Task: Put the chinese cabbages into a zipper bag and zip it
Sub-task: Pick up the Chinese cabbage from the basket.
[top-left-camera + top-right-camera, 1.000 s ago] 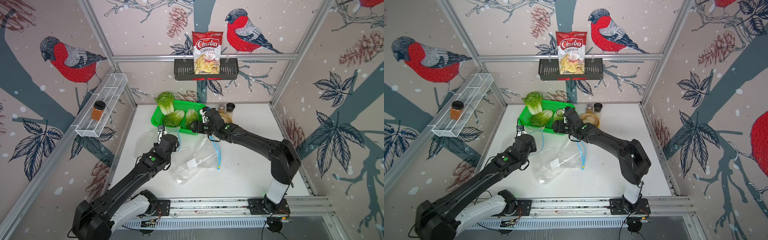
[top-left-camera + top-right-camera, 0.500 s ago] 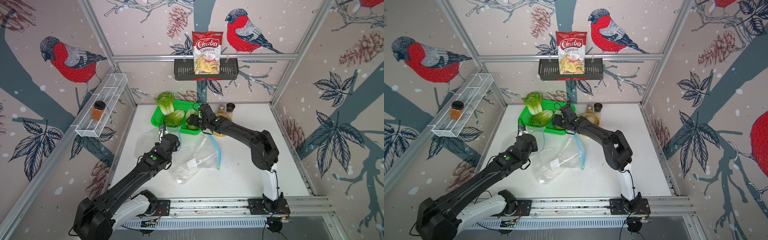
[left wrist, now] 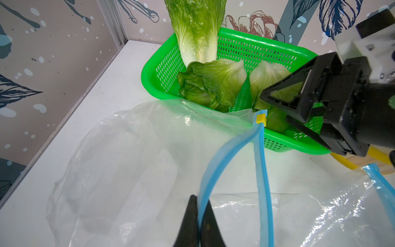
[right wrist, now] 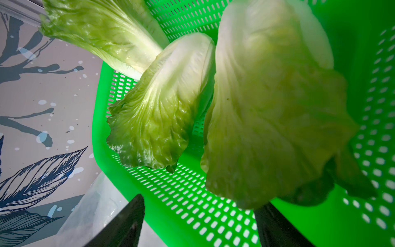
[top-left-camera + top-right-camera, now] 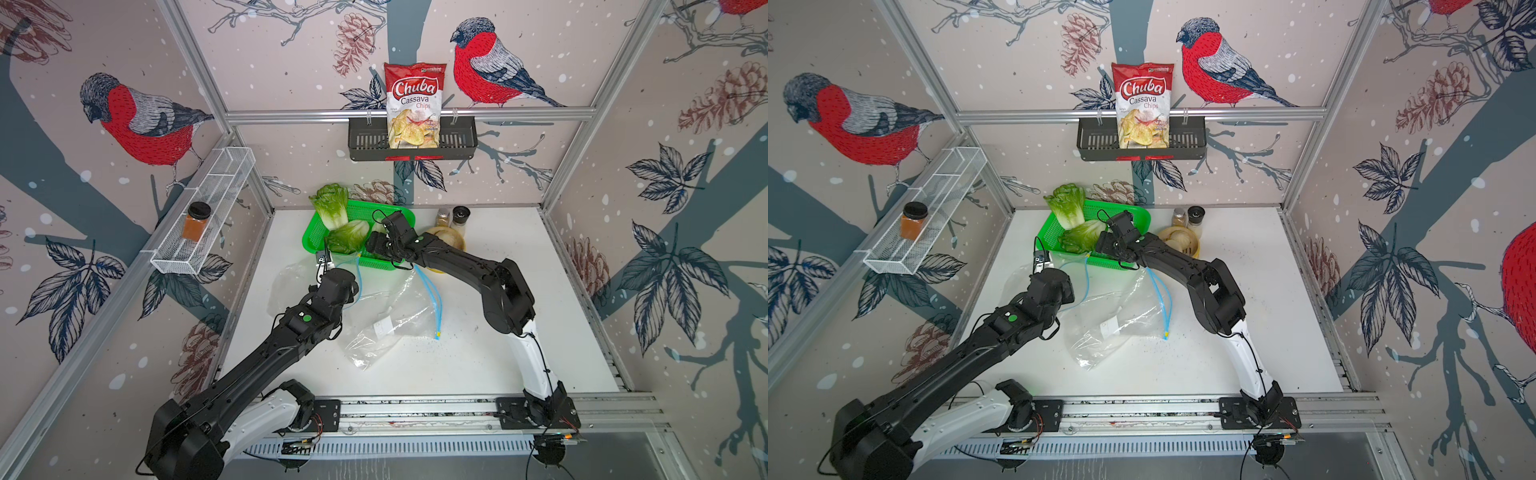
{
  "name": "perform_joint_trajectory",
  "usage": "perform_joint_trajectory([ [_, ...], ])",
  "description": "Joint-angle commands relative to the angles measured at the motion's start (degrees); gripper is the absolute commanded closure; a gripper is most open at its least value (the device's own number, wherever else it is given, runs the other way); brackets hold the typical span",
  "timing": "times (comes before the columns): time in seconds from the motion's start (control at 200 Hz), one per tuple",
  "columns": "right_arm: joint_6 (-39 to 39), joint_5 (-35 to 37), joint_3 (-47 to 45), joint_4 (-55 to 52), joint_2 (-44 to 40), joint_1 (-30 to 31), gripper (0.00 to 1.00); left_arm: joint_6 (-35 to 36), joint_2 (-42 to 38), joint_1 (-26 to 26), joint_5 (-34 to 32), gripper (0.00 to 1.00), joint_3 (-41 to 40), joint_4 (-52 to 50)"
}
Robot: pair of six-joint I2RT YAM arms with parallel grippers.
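So, left claw (image 3: 198, 204): pinched shut on the bag (image 3: 128, 160) by its blue zip edge, bottom middle of the wrist frame (my guess: holding the mouth up and open).
right claw (image 3: 274, 107): jaws wide, just short of one cabbage (image 3: 269, 79), no squeeze I can see.
cabbages (image 5: 347, 237): all three in the basket (image 5: 365, 210), upper middle of both top views.
bag: mid-frame, mouth just beside the basket, probably for a short carry.

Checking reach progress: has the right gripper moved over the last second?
Yes: the right gripper moved further across the green basket, away from the wooden bowl.
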Motion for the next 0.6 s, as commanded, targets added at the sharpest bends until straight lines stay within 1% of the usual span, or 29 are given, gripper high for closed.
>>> perform_joint_trajectory([
  [0.0, 1.4, 2.1, 1.3, -1.1, 1.3, 0.1, 0.18, 0.4, -0.1, 0.2, 0.3, 0.93, -0.2, 2.4],
  [0.265, 2.0, 4.1, 5.9, -2.0, 5.6, -1.3, 0.18, 0.2, -0.6, 0.4, 0.1, 0.93, -0.4, 2.4],
  [0.35, 2.4, 3.9, 7.6, -1.4, 7.0, -2.6, 0.18, 0.1, -1.0, 0.4, 0.1, 0.93, -0.4, 2.5],
  [0.495, 2.5, 5.6, 10.2, -1.7, 8.0, -4.8, 0.19, 0.1, -1.8, 0.4, 0.1, 0.93, -0.4, 2.3],
  [0.595, 2.9, 5.6, 10.4, -0.9, 8.1, -5.9, 0.21, 0.0, -2.3, 0.5, 0.1, 0.93, -0.4, 2.4],
])
